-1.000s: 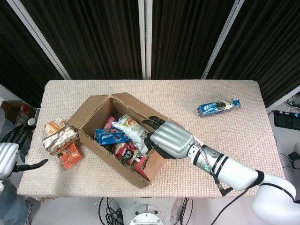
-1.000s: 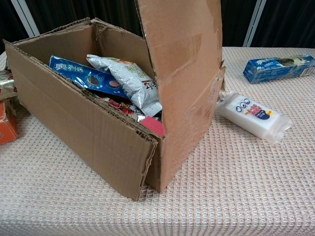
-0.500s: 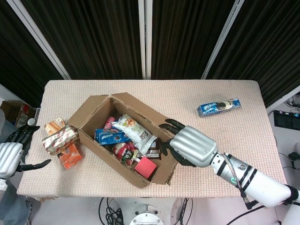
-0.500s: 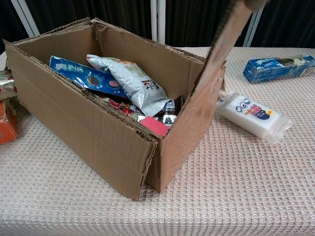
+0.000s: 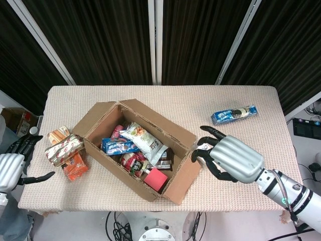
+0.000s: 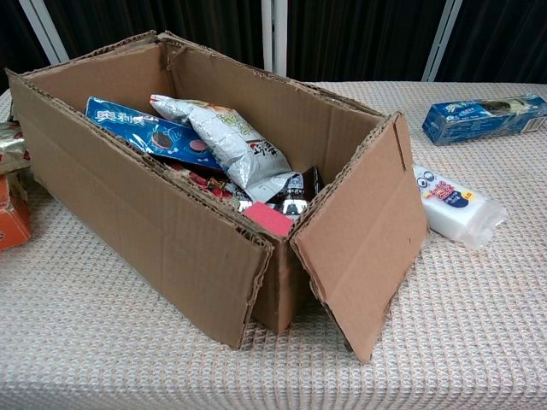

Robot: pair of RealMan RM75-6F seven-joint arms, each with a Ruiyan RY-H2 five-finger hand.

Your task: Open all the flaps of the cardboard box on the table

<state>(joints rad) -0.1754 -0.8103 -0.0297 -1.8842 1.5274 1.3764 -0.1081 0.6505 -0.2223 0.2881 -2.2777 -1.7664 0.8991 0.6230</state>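
Cardboard, one box (image 5: 131, 150) of it, sits left of centre on the woven table (image 5: 241, 165), angled, with its top open and its right end flap (image 6: 363, 248) folded outward and hanging down (in the chest view it leans just short of the cloth). Inside lie a blue biscuit pack (image 5: 119, 146), a pale snack bag (image 5: 143, 138), a pink-red block (image 5: 156, 178) and some smaller wrappers too jumbled to count. Left of the box are three packets (image 5: 66, 150) bunched together. One blue biscuit pack (image 5: 234, 114) lies well apart toward the far right, and one white packet (image 6: 453, 205) rests just beside the flap, hidden under the right hand in the head view. Right hand (image 5: 228, 158) hovers beside the flap, fingers spread and curved, holding nothing. Left hand (image 5: 12, 163) is off the table's left edge, fingers apart, empty.
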